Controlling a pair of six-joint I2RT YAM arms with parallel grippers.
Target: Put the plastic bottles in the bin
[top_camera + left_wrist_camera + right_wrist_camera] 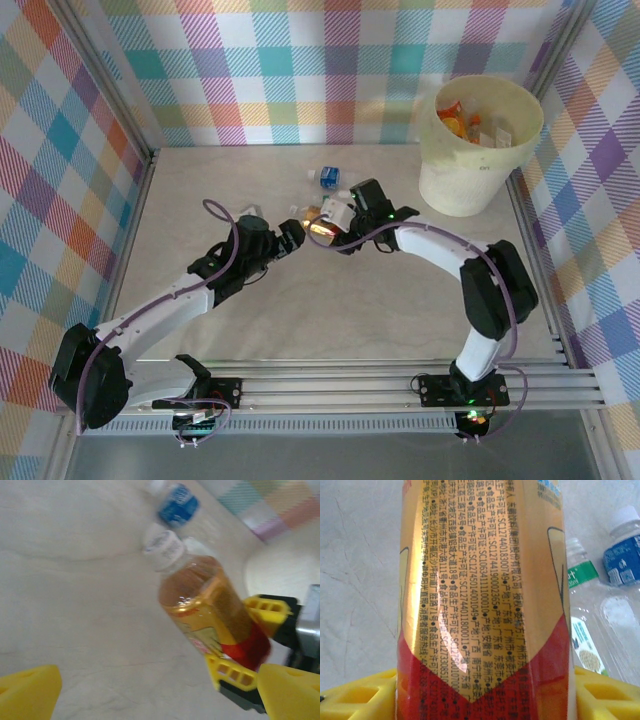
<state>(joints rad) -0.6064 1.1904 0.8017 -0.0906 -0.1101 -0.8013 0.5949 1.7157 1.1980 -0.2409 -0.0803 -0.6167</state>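
While the right gripper point(248, 641) clamps the orange bottle point(205, 600), the left gripper point(292, 236) gapes nearby.

The left gripper point(160, 680) is spread wide, one yellow finger point(27, 690) at each bottom corner, with pale table point(75, 580) between them. Just ahead, the right gripper point(250, 642) pinches the red bottom end of an orange bottle point(200, 595), which tilts with its white cap point(162, 550) toward the upper left. Beyond the cap lies a blurred blue-labelled bottle point(178, 505), with checked wall point(270, 505) behind.
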